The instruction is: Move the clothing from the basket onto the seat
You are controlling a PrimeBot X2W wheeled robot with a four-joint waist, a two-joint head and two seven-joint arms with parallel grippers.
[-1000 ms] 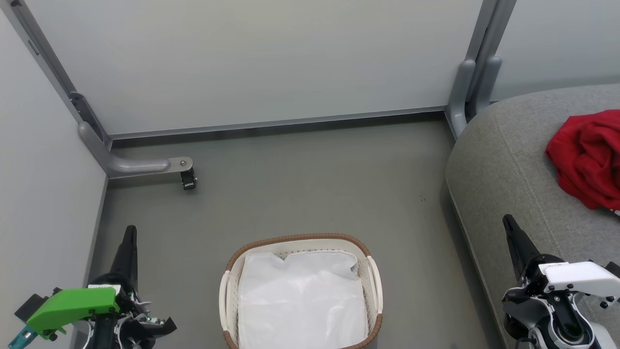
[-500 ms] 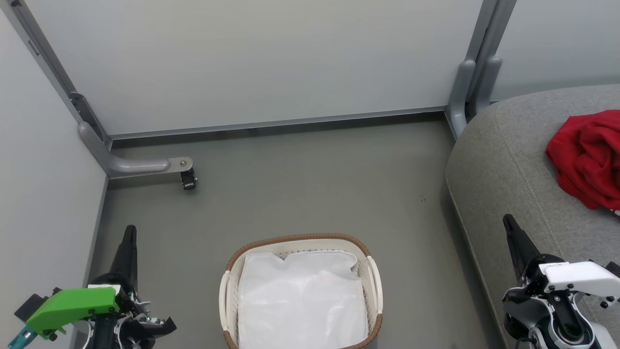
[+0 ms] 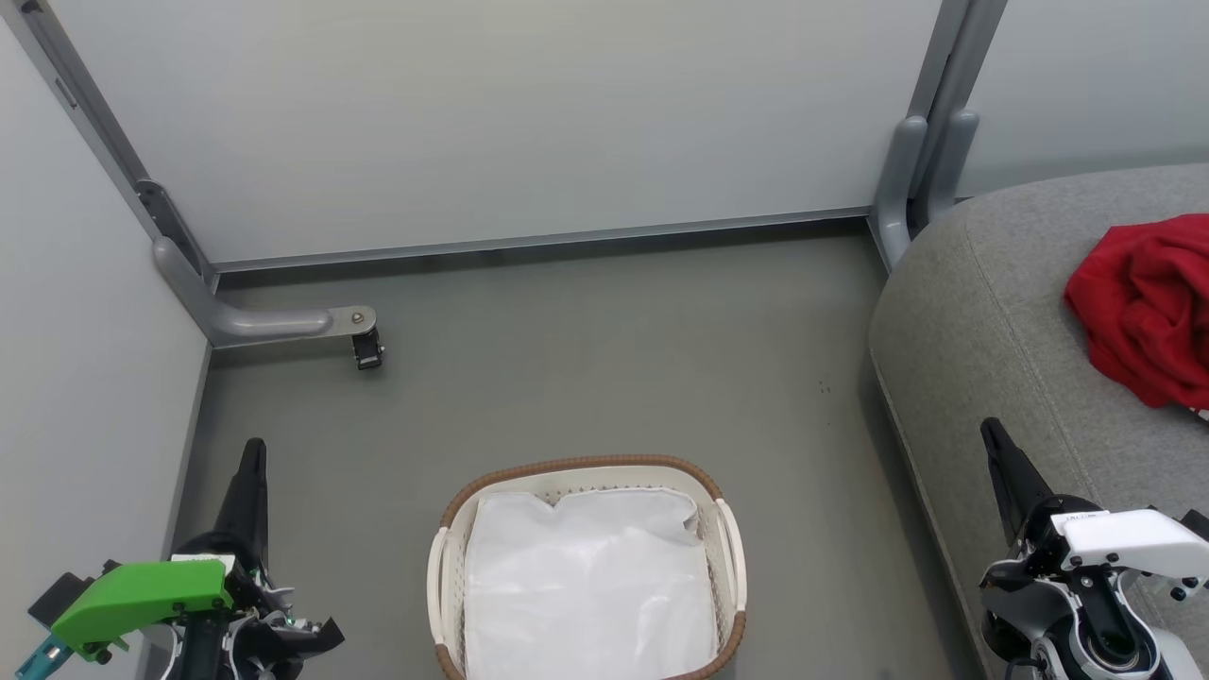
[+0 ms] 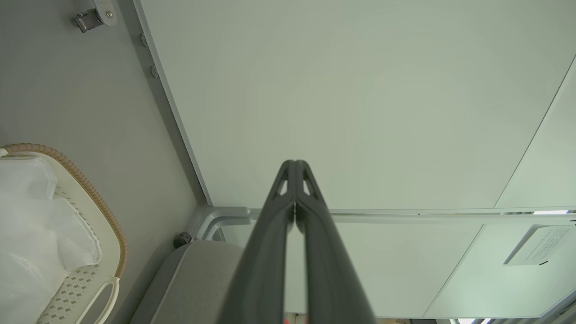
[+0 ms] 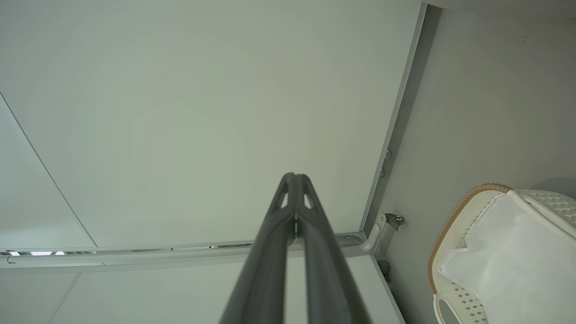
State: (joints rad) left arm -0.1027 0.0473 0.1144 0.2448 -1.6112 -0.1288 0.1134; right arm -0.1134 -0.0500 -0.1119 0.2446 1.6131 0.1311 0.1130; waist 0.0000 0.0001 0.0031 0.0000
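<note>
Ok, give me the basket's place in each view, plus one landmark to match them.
Head view: basket at bottom centre, on the floor.
Left wrist view: lower left edge, cut off by the frame.
Right wrist view: lower right corner, also cut off.
Shared landmark: caster on the grey foot; top left in left wrist, right of centre in right wrist.

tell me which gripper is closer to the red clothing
Right. The right gripper is by the seat's front edge, just short of the clothing; the left gripper is far off on the basket's other side.
</note>
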